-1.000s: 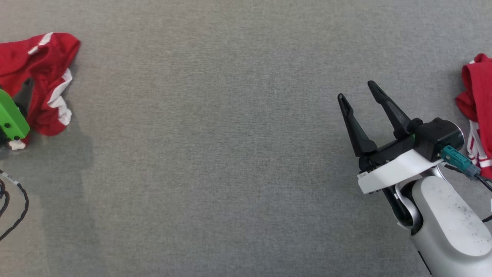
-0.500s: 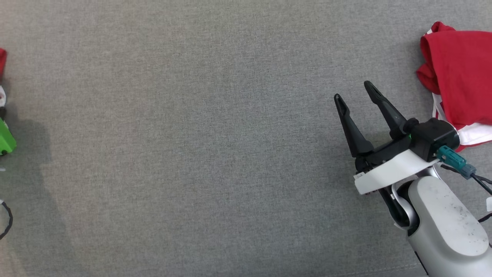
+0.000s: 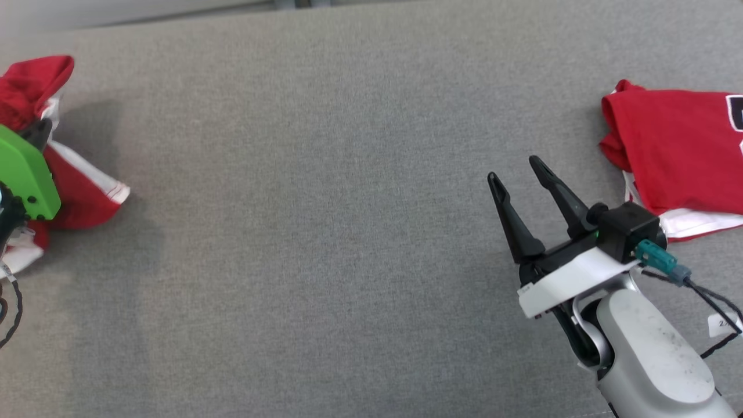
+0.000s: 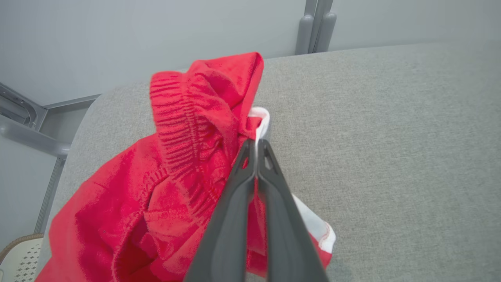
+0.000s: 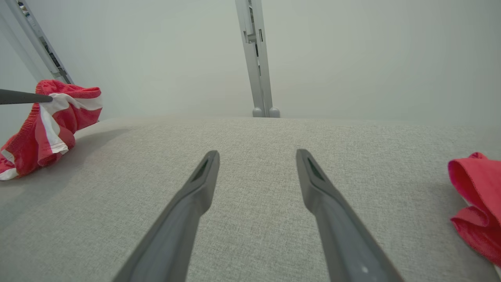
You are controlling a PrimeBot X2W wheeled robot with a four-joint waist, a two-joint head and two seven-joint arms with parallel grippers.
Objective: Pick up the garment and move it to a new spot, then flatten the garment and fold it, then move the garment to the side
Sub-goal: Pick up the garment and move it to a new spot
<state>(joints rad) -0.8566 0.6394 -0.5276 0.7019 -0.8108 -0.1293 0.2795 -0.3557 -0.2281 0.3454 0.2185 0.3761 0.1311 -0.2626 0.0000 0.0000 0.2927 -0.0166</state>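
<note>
A crumpled red garment with white trim lies at the far left of the grey table. My left gripper is shut on a fold of this garment near its white edge. In the head view the gripper's green wrist cover hides all but the tips of its fingers. From the right wrist view, one left finger holds the garment bunched up above the surface. My right gripper is open over bare table at the lower right, with nothing between its fingers.
A second red garment lies flat near the table's right edge, just right of my right gripper, and also shows in the right wrist view. A grey post stands behind the table's far edge. A black cable loops at the left edge.
My left gripper has shut on the garment's fold and raised it a little. The head camera has shifted, so the whole picture moved. The right gripper stays open.
</note>
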